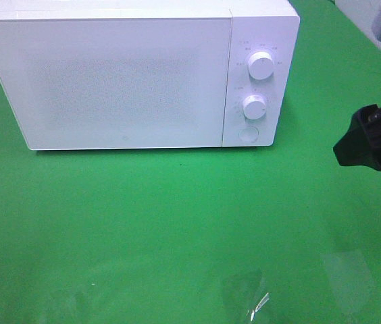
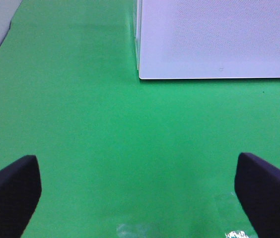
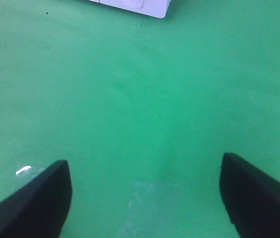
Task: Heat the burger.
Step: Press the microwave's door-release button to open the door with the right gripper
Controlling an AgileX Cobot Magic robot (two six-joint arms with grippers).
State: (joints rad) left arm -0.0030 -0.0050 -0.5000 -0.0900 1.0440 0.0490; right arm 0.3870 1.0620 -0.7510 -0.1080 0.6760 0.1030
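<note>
A: Hands first. R hand [image 3: 145, 198]?
B: Fingers wide apart, nothing between, just green table [image 3: 145, 89] under it. In the high view the R hand [image 1: 369, 145] hangs at the far right edge, off to the side of the microwave [image 1: 136, 77] and a bit nearer the cam than its front.
A: L hand [image 2: 137, 196]?
B: Also spread wide, empty. Not in the high view at all. Its wrist cam looks over bare table at the microwave's front lower corner [image 2: 141, 75].
A: And the burger?
B: Can't see it anywhere, none of the 3 views. Door's shut and frosted, so whether it's inside I can't tell.
A: So what does the next move turn on?
B: My guess: the microwave front. The knobs and round button [image 1: 248, 133] sit on its right panel, which faces the R hand's side, so R looks nearer for those. L seems better placed for the door's left edge, but that's a judgement.
A: Counts?
B: 1 microwave, 2 knobs, upper [image 1: 261, 65] and lower [image 1: 254, 106], 1 button, 2 hands, 0 burgers visible. Some clear film [image 1: 251, 297] shines on the near table; can't tell how many pcs.
</note>
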